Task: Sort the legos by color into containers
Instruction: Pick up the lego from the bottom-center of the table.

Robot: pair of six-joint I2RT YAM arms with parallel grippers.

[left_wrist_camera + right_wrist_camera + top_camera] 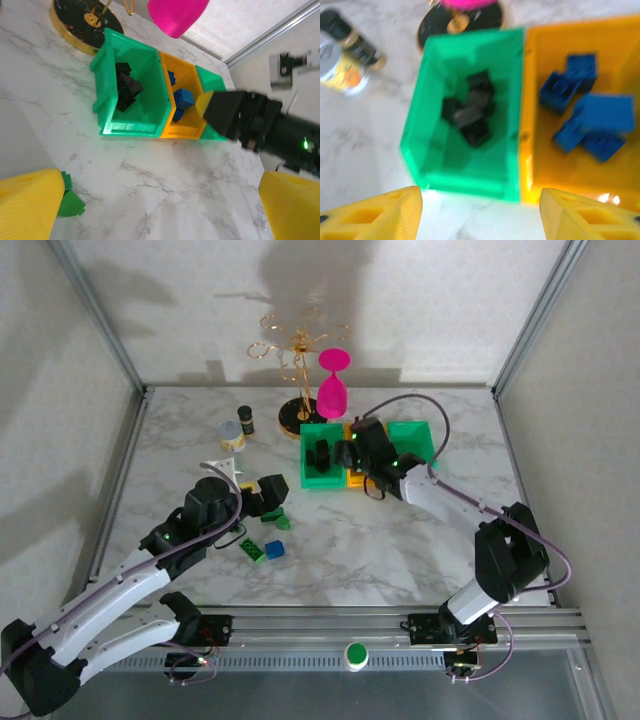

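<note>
My right gripper [355,452] hangs above the middle bin [540,100] at centre frame. Bricks [585,120] lie in it and in the left bin [430,130]. Loose bricks [268,549] lie on the table [400,550] at lower left, beside my left gripper [268,495]. Behind the left bin rises a stand [300,405], with a jar [245,422] and a can [232,435] to its left.

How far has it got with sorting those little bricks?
Done: black bricks lie in the left green bin, blue bricks in the orange bin. In hand: nothing; the right gripper hangs open above those bins, the left gripper open too. Left: green bricks and a blue brick loose on the table.
</note>
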